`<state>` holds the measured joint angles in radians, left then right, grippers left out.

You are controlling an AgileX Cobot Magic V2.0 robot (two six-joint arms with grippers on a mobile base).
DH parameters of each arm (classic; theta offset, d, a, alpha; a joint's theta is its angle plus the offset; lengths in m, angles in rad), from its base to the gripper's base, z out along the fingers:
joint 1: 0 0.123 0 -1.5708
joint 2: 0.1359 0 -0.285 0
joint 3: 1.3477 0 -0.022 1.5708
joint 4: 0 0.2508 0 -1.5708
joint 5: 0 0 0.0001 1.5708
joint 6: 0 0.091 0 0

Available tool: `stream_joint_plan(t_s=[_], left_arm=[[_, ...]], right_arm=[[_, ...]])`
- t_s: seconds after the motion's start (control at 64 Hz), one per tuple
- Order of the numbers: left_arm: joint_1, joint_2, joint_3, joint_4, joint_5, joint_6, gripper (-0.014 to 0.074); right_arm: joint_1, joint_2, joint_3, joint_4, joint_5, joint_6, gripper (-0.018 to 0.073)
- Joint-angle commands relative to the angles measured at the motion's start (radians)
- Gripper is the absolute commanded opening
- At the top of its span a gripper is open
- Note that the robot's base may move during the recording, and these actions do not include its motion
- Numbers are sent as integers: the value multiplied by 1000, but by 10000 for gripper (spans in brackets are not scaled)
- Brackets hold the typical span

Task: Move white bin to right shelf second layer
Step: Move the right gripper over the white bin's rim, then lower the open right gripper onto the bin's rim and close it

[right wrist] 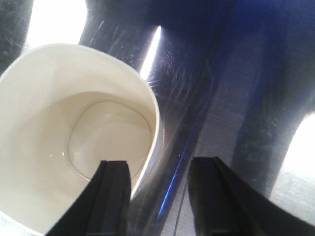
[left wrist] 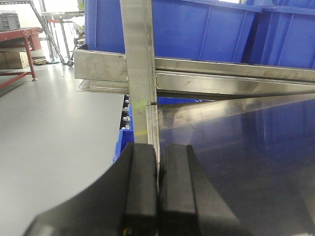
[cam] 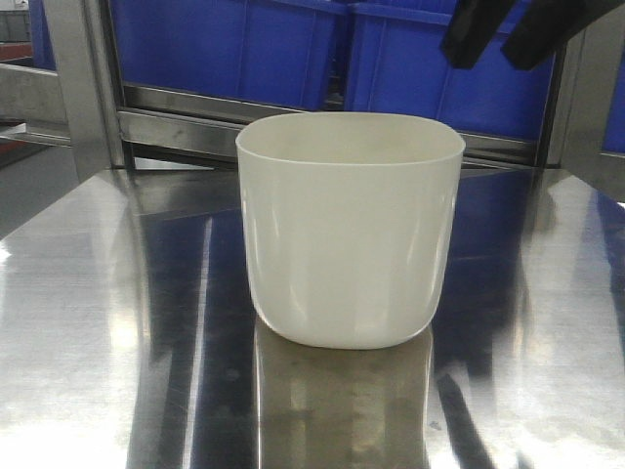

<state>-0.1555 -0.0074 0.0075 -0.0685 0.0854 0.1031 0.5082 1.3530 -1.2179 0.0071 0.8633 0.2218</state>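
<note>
Strong overhead glare patches on steel tabletop (cam: 88, 322); rt-wrist view sharp

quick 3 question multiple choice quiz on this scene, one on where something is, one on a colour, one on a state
1. The white bin stands:
A. on the steel tabletop
B. on the floor
C. on a wooden bench

2. The crates behind the bin are:
A. red
B. blue
C. green

3. The right gripper is:
A. shut on the bin's rim
B. open
C. shut on nothing

Answers:
1. A, since the front view shows the bin's base and its reflection on the shiny steel.
2. B, since both crates on the rack behind it are plainly blue.
3. B, since the right wrist view shows a wide gap between the two black fingers, with nothing gripped.
</note>
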Motion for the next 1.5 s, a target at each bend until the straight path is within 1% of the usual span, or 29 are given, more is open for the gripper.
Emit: stream_joint_plan(t_s=[0.0, 0.078, 0.235, 0.422, 0.61, 1.485], left_arm=[[-4, -14, 37, -5, -85, -4, 85], [-4, -14, 37, -5, -85, -4, 85], [-4, -14, 37, -5, -85, -4, 85], [-4, -14, 37, -5, -85, -4, 85], [-4, -14, 37, -5, -85, -4, 85], [-4, -14, 37, -5, -85, -4, 85]], right_arm=[[1, -17, -47, 10, -35, -2, 394], [1, -3, -61, 29, -21, -2, 394], [1, 34, -108, 32, 40, -2, 394], [1, 64, -141, 32, 44, -2, 436], [1, 100, -142, 32, 60, -2, 435], [1, 250, -146, 47, 27, -2, 435]])
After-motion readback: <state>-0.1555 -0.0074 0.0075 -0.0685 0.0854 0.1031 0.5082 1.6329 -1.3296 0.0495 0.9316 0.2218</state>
